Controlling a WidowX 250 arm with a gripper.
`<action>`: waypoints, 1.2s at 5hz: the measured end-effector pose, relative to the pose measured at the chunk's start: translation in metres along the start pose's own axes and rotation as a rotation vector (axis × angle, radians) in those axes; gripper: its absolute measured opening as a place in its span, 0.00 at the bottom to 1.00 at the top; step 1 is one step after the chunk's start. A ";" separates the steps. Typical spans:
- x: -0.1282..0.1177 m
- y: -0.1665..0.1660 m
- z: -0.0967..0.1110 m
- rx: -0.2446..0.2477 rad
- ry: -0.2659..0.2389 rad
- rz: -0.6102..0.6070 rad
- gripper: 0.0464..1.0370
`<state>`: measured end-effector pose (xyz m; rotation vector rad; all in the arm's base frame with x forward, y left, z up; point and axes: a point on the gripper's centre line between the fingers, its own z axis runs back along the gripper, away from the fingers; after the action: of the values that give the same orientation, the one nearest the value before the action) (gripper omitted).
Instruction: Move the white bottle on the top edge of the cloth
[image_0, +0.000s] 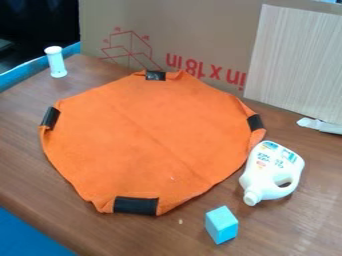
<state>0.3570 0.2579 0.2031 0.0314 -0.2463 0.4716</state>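
The white bottle (267, 172) lies on its side at the right, just beyond the cloth's lower right edge. Its cap points down toward the front, and its handle is on the right side. An orange cloth (150, 135) is spread over the middle of the table, with black patches at its top, left, right and bottom edges. The patch (155, 75) at the top edge is close to the cardboard behind. Whether the bottle touches the cloth's edge, I cannot tell.
A light blue block (221, 225) sits at the front, below the bottle. A pale cylinder (56, 62) stands upright at the back left of the wooden table (40, 175). Cardboard (194, 30) and a wood-grain panel (297, 60) border the back; a whitish object (320, 125) lies at right.
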 end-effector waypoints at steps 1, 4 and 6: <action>-0.005 -0.001 -0.020 -0.010 0.053 -0.001 0.96; -0.097 -0.072 -0.047 -0.024 0.170 -0.427 0.96; -0.173 -0.140 -0.048 -0.090 0.200 -0.680 0.96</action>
<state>0.2824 0.0604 0.1182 -0.0203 -0.0497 -0.2133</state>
